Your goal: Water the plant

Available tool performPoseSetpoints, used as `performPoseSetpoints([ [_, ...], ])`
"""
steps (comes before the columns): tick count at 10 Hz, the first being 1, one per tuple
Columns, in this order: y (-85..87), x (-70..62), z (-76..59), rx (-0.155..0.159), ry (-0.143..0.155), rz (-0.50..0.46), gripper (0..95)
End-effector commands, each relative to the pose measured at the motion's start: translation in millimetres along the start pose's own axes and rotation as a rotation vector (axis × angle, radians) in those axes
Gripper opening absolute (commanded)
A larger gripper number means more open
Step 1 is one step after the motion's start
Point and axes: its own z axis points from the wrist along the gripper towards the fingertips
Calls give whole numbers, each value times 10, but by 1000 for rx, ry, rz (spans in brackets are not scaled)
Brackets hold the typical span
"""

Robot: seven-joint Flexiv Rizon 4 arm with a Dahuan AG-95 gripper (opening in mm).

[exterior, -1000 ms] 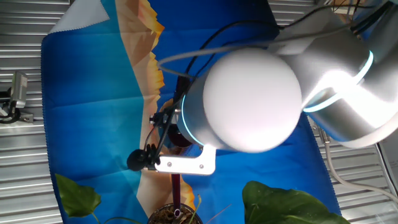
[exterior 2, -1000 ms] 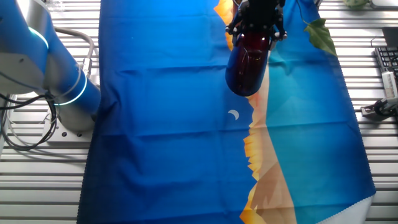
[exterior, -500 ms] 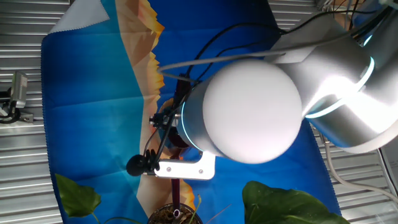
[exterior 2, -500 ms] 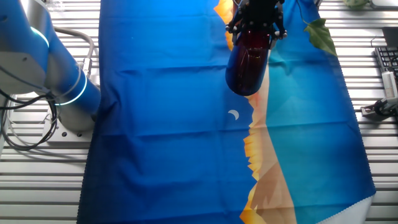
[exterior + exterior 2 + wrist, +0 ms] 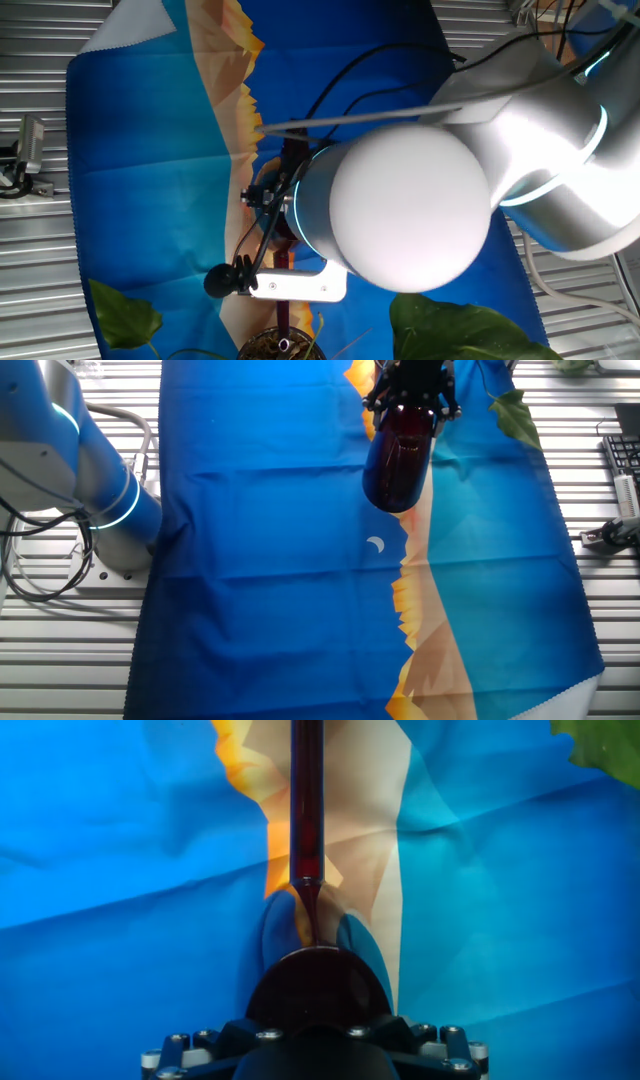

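The plant stands at the bottom edge of one fixed view: its dark pot [image 5: 283,347] of soil and dry stalks, with glossy green leaves [image 5: 460,325] on both sides. A dark red watering vessel [image 5: 397,460] hangs above the blue cloth, and my gripper [image 5: 413,385] is shut on it. Its long spout [image 5: 283,308] reaches to the pot's rim. In the hand view the vessel's round body [image 5: 318,985] sits in my gripper [image 5: 315,1055], and the spout [image 5: 306,800] runs straight up out of frame. The arm's white joint [image 5: 405,205] hides the gripper in that fixed view.
A blue and tan cloth [image 5: 260,590] covers the slatted metal table [image 5: 620,620]. The arm's base [image 5: 95,480] with cables stands at the cloth's left. A metal tool [image 5: 25,150] lies off the cloth, and a keyboard [image 5: 625,460] sits at the far right edge.
The arm has shifted a little toward the plant, its white bracket moving lower in one fixed view. The vessel stays in the gripper and barely moves in the other fixed view.
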Motion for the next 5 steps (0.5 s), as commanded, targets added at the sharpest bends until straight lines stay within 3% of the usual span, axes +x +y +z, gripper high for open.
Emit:
performPoseSetpoints([
  [1, 3, 2, -10, 2, 10, -2, 0],
  [5, 17, -12, -33, 4, 36, 0, 0],
])
